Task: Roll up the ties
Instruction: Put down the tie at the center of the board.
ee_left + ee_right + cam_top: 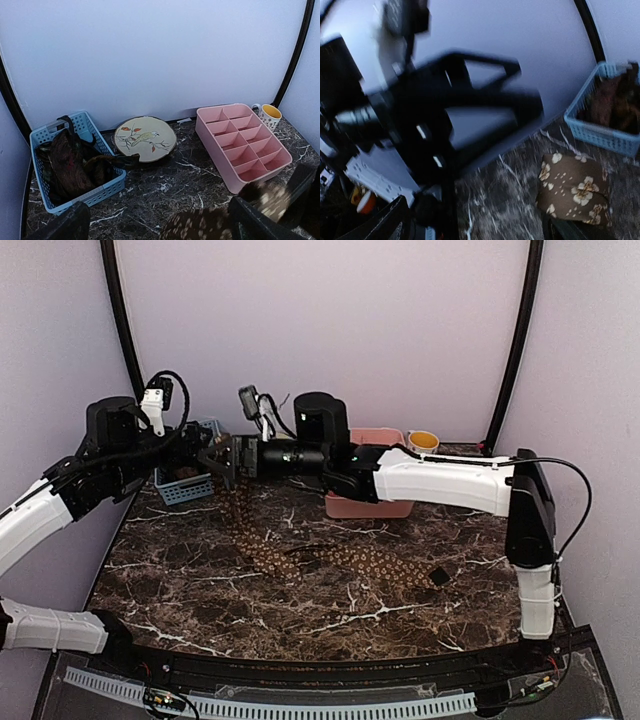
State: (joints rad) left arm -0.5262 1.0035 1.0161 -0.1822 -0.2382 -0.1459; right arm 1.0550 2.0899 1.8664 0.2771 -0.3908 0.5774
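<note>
Found 1 tie (330, 558) stretched diagonally over the dark marble surface (200, 590), brown with tan dots. Saw 1 end lying flat at front right and the other raised off the surface at back left, up where both arms met. Saw the left fingers (203, 456) spread wide in the left wrist view, with dotted fabric low between them and no visible pinch on it. Found the right fingers (228, 462) almost tip to tip with the left pair, above the raised end. Saw the right fingers parted in the blurred right wrist view, not clamped on the tie. Made out there only a fold of the tie, pale flowers on brown, close to a blue basket (100, 192). Found that basket at back left, filled with dark crumpled fabric (67, 165). Noted beside it, along the back wall, a round plate (145, 139) painted with a bird, then a pink compartment tray (212, 152), then a dotted mug (270, 114) with a yellow inside, just beside the tray's far corner.
</note>
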